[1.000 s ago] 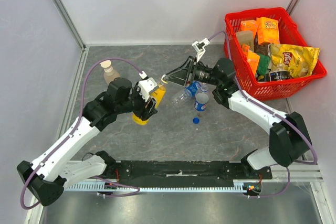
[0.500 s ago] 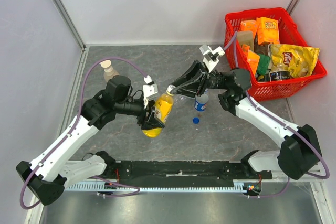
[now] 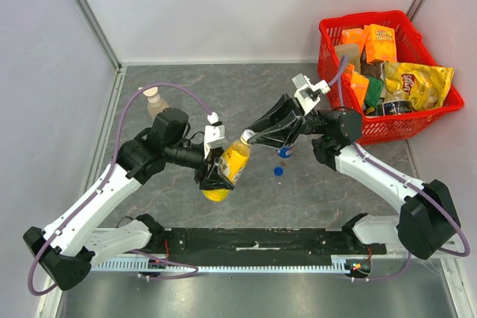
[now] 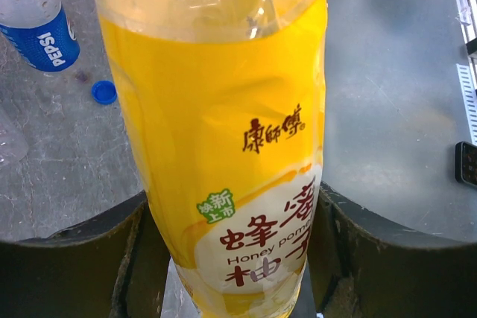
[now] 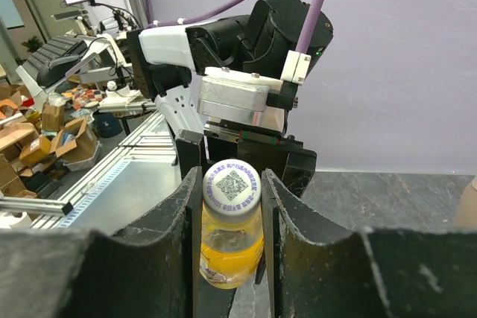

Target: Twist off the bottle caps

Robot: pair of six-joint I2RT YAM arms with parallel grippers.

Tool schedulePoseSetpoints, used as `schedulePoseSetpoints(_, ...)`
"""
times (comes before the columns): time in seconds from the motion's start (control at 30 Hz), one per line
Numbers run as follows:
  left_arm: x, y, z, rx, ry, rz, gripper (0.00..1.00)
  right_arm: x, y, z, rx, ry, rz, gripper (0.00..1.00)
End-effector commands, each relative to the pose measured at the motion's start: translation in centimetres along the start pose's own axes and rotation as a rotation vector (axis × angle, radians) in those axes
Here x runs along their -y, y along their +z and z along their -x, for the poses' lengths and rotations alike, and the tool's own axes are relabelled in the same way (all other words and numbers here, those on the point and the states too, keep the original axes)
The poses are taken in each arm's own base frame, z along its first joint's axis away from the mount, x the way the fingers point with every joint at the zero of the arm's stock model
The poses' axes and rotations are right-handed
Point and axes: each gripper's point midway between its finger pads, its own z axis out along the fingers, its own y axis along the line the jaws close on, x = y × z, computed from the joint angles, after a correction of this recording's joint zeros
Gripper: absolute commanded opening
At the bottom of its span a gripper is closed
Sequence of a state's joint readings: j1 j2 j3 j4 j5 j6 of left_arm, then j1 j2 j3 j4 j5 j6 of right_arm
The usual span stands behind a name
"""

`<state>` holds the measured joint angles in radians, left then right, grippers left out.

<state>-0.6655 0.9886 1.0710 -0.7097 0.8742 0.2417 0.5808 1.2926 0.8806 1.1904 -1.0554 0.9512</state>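
Yellow-orange juice bottle (image 3: 232,160) tilted at centre frame, clamped round the belly by left gripper (image 3: 215,169), white cap (image 5: 231,185) pinched by right gripper (image 3: 252,138); looks full, heavy-ish, squishy-walled, so best held low, twisting at cap rim.

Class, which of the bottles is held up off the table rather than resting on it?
The yellow juice bottle: left fingers grip its body, right fingers pinch its white cap. The Pepsi bottle rests on the table.
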Motion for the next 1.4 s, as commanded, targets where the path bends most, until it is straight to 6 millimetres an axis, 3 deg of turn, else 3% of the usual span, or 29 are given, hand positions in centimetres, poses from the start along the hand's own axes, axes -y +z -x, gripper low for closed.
schedulePoseSetpoints(0.0,1.3,-0.6,2.8,0.079,0.147,-0.042,0.02,-0.6,-0.1,0.8,0.034,-0.068,0.004,0.16)
schedulePoseSetpoints(0.13,0.3,-0.6,2.4,0.063,0.142,0.014,0.02,0.1,-0.2,1.2,0.06,-0.041,-0.029,0.43)
schedulePoseSetpoints(0.27,-0.3,-0.4,1.5,0.043,0.125,0.037,0.02,0.9,-0.4,2.0,0.096,-0.007,-0.071,0.83)
schedulePoseSetpoints(0.4,-1.2,0.0,0.2,0.012,0.095,0.062,0.02,1.2,-0.7,2.8,0.127,0.004,-0.098,0.97)
schedulePoseSetpoints(0.6,-2.9,0.4,-0.9,-0.021,0.062,0.132,0.02,1.9,-1.1,3.3,0.145,0.018,-0.149,0.98)
schedulePoseSetpoints(0.8,-5.8,-0.3,-1.6,-0.044,0.04,0.308,0.02,7.2,-3.0,1.8,0.076,0.032,-0.461,0.98)
schedulePoseSetpoints(0.97,-8.1,-1.1,-2.3,-0.067,0.012,0.447,0.02,10.3,-4.9,1.0,0.025,0.067,-0.673,0.98)
schedulePoseSetpoints(1.37,-11.8,-2.3,-4.6,-0.169,-0.081,0.654,0.02,14.5,-5.6,-3.0,-0.026,0.275,-0.784,0.98)
